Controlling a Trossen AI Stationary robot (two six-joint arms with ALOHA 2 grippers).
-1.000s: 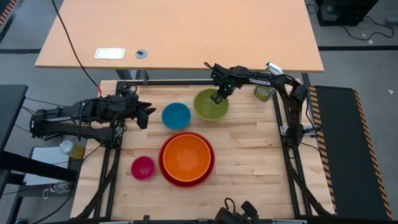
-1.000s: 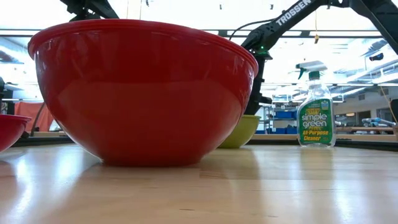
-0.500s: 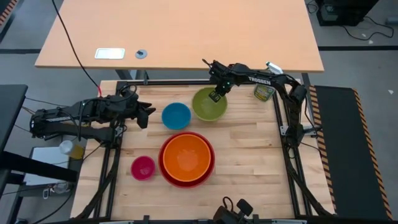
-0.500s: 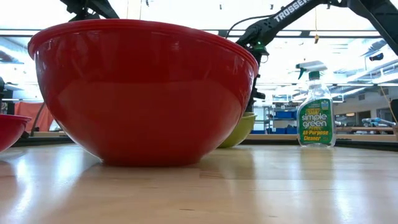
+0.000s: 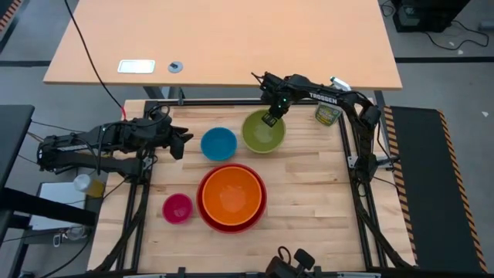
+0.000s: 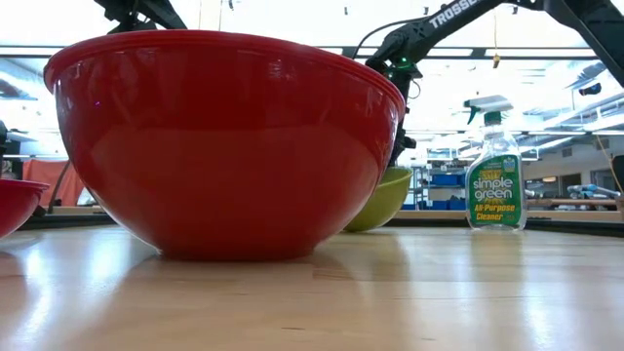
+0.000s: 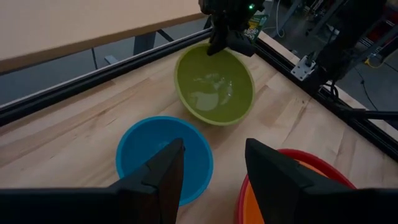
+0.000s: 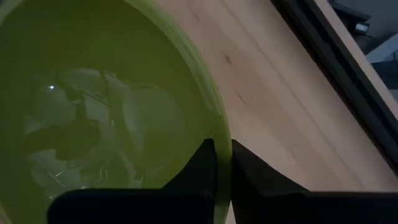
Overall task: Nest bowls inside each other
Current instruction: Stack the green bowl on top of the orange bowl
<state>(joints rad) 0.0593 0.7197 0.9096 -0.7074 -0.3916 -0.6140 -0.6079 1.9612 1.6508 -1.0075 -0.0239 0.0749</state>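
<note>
The lime green bowl (image 5: pixel 262 133) is at the table's far middle, and my right gripper (image 5: pixel 270 118) is shut on its far rim. To its left the blue bowl (image 5: pixel 218 144) rests on its base. The orange bowl (image 5: pixel 231 193) sits inside the red bowl (image 5: pixel 207 220) at the near middle, with the pink bowl (image 5: pixel 177 208) to their left. My left gripper (image 5: pixel 185 143) waits open, left of the blue bowl (image 7: pixel 161 155) and raised above the table. My right gripper pinches the green bowl's rim (image 8: pixel 214 118) on the far side, one finger inside the bowl and one outside. The fingers come from above, pointing steeply down. The bowl is tilted with the held rim raised (image 6: pixel 395 173); its underside still looks low at the table.
A spray bottle (image 5: pixel 328 114) stands at the far right corner, close to the green bowl. A black frame rail (image 5: pixel 231 103) runs along the table's far edge. Bare wood lies right of the red bowl (image 6: pixel 224 136).
My right gripper has risen a little with the green bowl's rim. The held side of the bowl has come up and the bowl has tipped, its lower part staying near the table.
</note>
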